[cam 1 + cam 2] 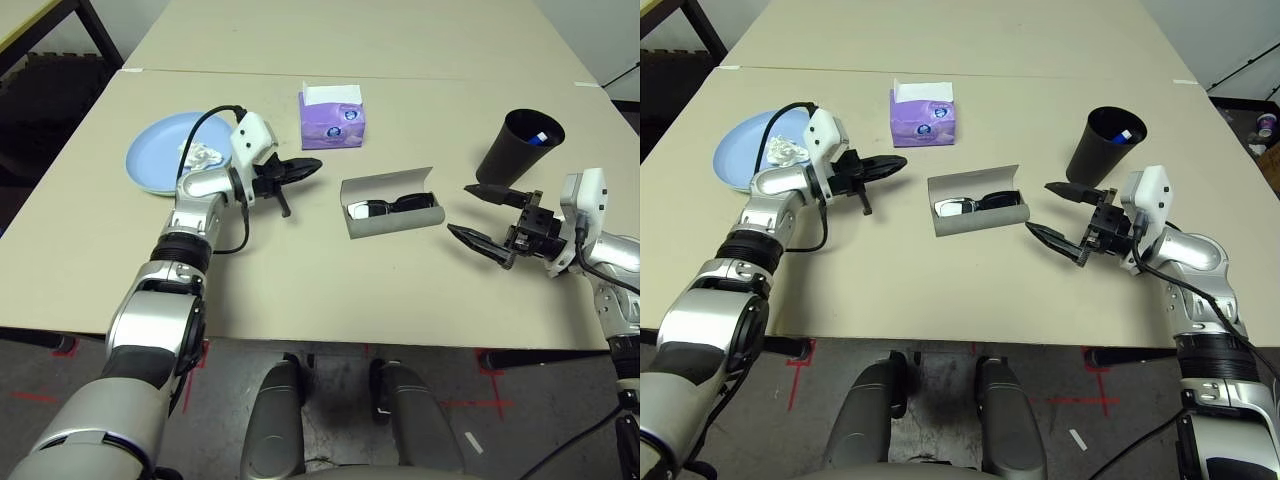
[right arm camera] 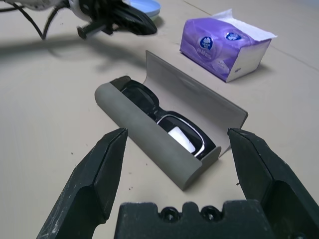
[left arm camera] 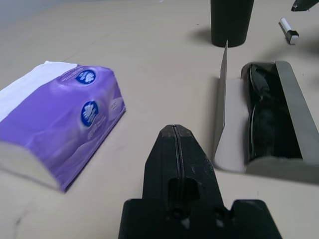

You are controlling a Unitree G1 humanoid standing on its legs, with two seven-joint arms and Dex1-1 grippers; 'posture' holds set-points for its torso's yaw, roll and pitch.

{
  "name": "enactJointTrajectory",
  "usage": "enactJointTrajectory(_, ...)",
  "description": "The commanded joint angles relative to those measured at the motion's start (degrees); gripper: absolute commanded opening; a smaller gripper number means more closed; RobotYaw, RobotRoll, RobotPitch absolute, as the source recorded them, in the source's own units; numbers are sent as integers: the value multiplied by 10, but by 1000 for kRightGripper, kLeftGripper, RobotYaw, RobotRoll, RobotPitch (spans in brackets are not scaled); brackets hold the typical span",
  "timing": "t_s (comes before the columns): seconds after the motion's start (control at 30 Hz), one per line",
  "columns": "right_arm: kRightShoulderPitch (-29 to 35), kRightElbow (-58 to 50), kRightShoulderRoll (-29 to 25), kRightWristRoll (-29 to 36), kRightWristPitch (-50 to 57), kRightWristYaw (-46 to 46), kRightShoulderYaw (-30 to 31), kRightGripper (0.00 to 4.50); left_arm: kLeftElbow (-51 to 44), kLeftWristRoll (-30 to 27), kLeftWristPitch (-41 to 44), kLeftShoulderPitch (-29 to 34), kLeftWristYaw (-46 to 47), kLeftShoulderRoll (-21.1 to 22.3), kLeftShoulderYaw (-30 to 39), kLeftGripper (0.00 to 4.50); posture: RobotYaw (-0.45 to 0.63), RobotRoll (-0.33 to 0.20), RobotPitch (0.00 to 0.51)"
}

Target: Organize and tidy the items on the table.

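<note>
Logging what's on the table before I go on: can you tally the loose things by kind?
Plates: 1, light blue plate
Tissues: 1, crumpled tissue on the plate
Tissue boxes: 1, purple tissue box
Glasses cases: 1, open grey case
Sunglasses: 1, black sunglasses in the case
Cups: 1, black cup
Markers: 1, white marker with a black cap near the cup
Pens: 1, blue-and-white pen in the cup
Total: 8

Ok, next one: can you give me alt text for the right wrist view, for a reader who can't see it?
The right gripper, fingers wide open, faces an open grey glasses case holding black sunglasses on a beige table. Beyond the case lies a purple tissue box; across the table the left gripper is shut and empty, with a light blue plate behind it.
</note>
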Motion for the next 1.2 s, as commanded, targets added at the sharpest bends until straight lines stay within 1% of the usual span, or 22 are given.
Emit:
enactJointTrajectory(0.03,9,-12,-6,4,6,-1,3,4500,28,17,-10,-9,5,-7,-1,13,-60,0,214)
enactJointTrajectory(0.37,17,-23,-7,6,10,-7,-1,4500,52,38,-21,-17,0,-29,-7,13,-71,0,213)
enactJointTrajectory(0.73,19,-25,-6,5,11,-12,0,4500,46,45,-27,-20,-21,-51,-10,13,-77,0,210)
enactJointTrajectory(0.97,21,-25,-4,4,9,-14,2,4500,13,42,-24,8,-72,-52,-22,13,-75,0,209)
enactJointTrajectory(1.2,16,-24,-3,3,7,-14,3,4500,-21,41,-13,40,-83,-61,-31,13,-72,0,209)
